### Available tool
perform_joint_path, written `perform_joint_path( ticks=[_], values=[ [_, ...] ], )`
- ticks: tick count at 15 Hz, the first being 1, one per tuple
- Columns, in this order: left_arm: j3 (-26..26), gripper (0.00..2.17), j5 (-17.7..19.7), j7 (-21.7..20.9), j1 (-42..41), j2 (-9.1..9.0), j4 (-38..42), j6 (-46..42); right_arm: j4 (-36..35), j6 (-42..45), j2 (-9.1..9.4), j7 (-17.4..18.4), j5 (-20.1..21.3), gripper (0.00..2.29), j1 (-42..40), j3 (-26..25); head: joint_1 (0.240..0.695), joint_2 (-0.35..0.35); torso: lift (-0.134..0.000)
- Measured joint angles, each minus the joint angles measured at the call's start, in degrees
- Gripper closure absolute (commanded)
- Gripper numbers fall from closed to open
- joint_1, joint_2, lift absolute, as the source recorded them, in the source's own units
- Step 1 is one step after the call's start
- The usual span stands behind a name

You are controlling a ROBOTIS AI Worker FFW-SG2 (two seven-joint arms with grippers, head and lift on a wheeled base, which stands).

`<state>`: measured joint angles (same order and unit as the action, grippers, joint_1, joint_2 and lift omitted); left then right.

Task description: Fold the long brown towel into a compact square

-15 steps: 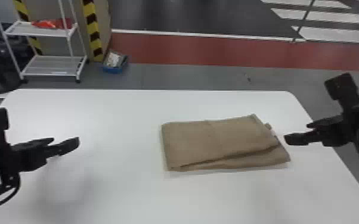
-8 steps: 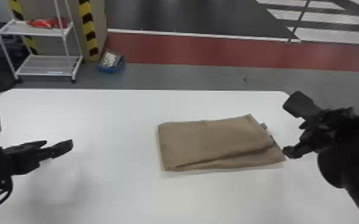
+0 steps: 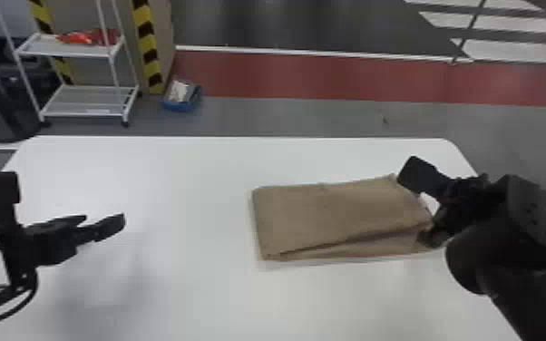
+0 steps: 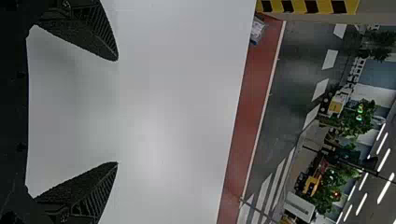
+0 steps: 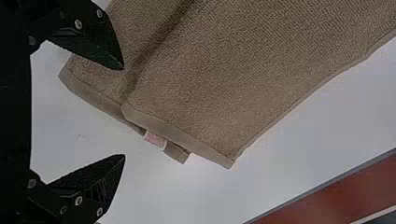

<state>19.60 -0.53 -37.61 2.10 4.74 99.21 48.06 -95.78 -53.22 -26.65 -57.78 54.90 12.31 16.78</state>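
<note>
Fingers (image 5: pixel 100 42) of the right hand (image 3: pixel 431 230) gape wide at the towel's (image 3: pixel 331 217) end, contact unclear.

White shelf rack (image 3: pixel 84 100) behind white table (image 3: pixel 149 181).

The folded rectangular brown towel (image 5: pixel 261 70) is matt, coarse-textured cloth with smoother hem bands (image 5: pixel 177 134), the broad, flat white table (image 3: pixel 186 290) looks smooth with a soft sheen, and the black left gripper (image 3: pixel 103 220) has 2 tapered fingers (image 4: pixel 86 35) with matt, rough surfaces.
</note>
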Motion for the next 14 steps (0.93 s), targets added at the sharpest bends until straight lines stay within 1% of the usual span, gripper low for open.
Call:
perform_joint_path(
  ticks=[1, 3, 4, 6, 8, 10, 12, 14],
  values=[
    [0.00, 0.09, 0.00, -0.02, -0.04, 0.00, -0.03, -0.07, 0.68, -0.06, 0.71, 0.32, 0.09, 0.42, 0.53, 0.30, 0.695, -0.068, -0.124],
    [0.00, 0.09, 0.00, -0.09, -0.08, 0.00, -0.07, -0.11, 2.32, -0.16, 1.67, -0.30, 0.50, 0.76, 1.71, 1.05, 0.695, -0.062, -0.124],
    [0.00, 0.09, 0.02, -0.09, -0.08, 0.00, -0.11, -0.13, 2.75, -0.17, 1.96, -0.41, 0.52, 1.02, 2.04, 1.19, 0.695, -0.060, -0.124],
    [0.00, 0.09, 0.03, -0.12, -0.10, 0.01, -0.23, -0.34, 3.41, -0.09, 2.44, -0.45, 0.24, 1.40, 2.51, 1.15, 0.695, -0.057, -0.124],
    [0.00, 0.09, 0.01, -0.12, -0.11, 0.06, -0.32, -0.45, 3.58, -0.05, 2.71, -0.62, -0.35, 1.54, 2.67, 0.70, 0.695, -0.054, -0.124],
    [0.04, 0.09, 0.00, -0.22, -0.10, 0.08, -0.39, -0.47, 2.67, -0.20, 2.75, -0.95, -1.12, 1.54, 2.47, 0.22, 0.695, -0.052, -0.124],
    [0.20, 0.09, 0.00, -0.35, -0.12, 0.09, -0.42, -0.47, -0.89, -0.21, 2.37, -1.00, -2.18, 1.54, 1.08, -0.89, 0.695, -0.042, -0.124],
    [0.32, 0.09, 0.00, -0.44, -0.17, 0.14, -0.42, -0.47, -6.18, -0.43, 1.30, -1.53, -3.69, 1.54, -1.34, -3.02, 0.695, -0.038, -0.124]
  ],
)
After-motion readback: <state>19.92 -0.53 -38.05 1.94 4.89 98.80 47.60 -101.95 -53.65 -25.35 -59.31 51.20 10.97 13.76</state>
